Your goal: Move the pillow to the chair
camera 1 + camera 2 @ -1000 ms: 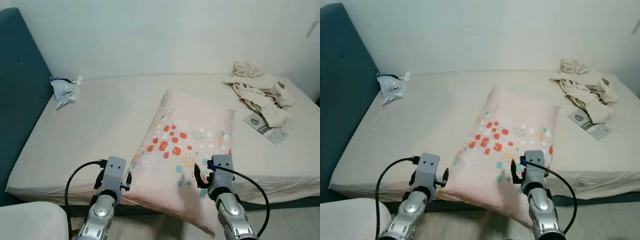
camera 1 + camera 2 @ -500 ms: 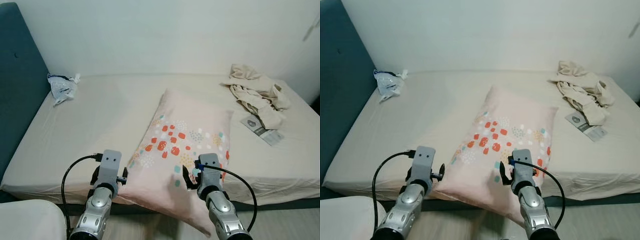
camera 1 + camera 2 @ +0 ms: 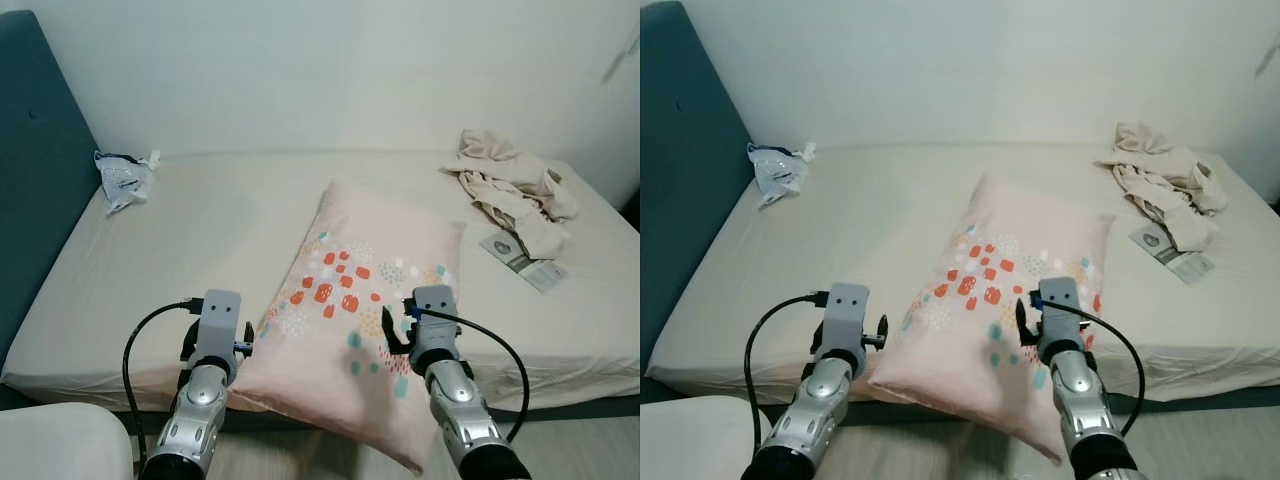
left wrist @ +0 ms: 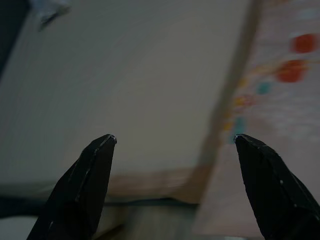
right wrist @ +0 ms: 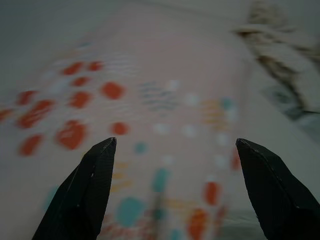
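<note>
Black fingers of the left claw (image 4: 172, 187) are spread wide beside the near left corner of the pillow (image 3: 375, 300). The right claw (image 5: 175, 187) is likewise held open, poised over the pillow's near right part. The pink pillow, printed with red and teal spots, is seen lying on the bed (image 3: 200, 230), its near edge overhanging the mattress. Crumpled beige clothes (image 3: 510, 185) are noted at the far right.
</note>
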